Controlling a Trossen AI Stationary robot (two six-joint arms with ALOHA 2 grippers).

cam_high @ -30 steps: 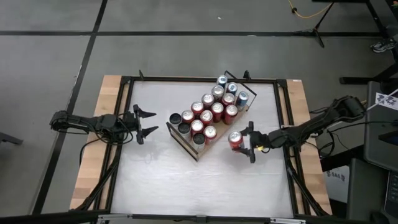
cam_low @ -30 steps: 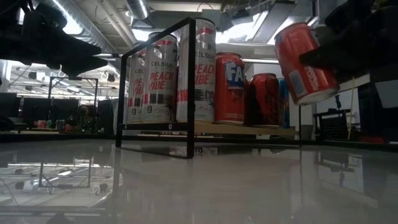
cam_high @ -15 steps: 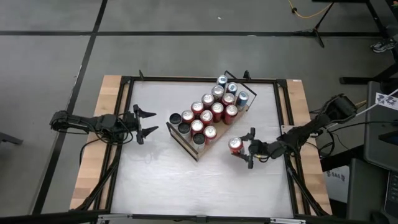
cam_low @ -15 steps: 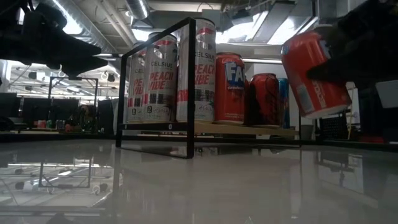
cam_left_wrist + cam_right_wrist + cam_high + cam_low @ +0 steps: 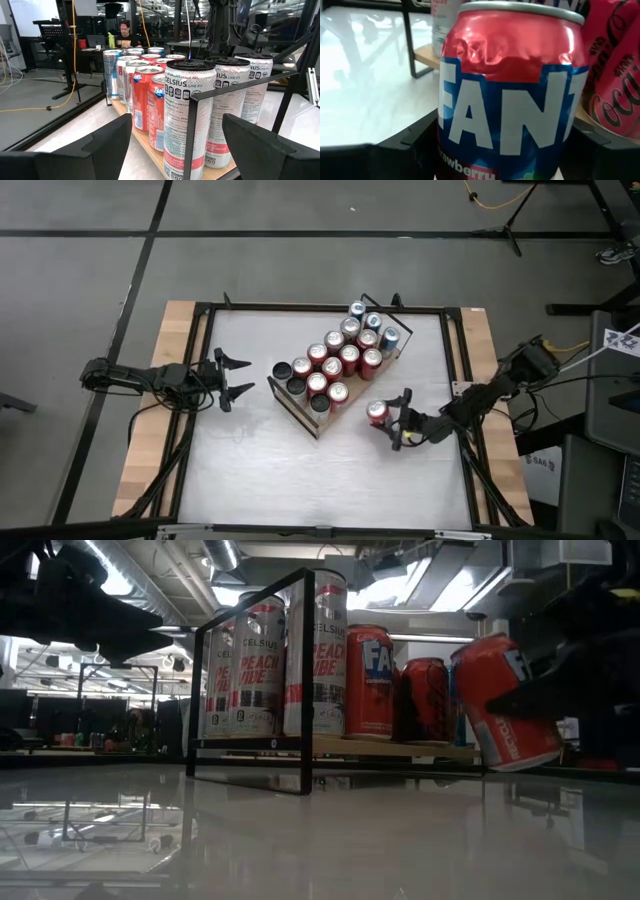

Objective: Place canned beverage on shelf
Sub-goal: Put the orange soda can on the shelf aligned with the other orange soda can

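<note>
Red dented aluminium Fanta can (image 5: 377, 414) sits pinched in right gripper (image 5: 392, 423), tilted, just beside light-wood wire-railed shelf (image 5: 300, 412). Thin wall, slick, crushes easily: hold mid-body, light squeeze. Left gripper (image 5: 236, 378) waits w/ fingers spread, left of shelf.

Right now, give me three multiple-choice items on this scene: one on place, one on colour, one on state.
1. Where is the right gripper's can?
A. on the shelf
B. off the shelf, over the table
C. by the left gripper

2. What colour is that can?
A. red with a blue band
B. green
C. plain white

3. How is the left gripper?
A. shut on a can
B. holding the shelf rail
C. open, empty

Key: B, the high view shows the can clear of the shelf; A, the right wrist view shows its label; C, its fingers stand apart with nothing between them. The right gripper holds the can tilted.
</note>
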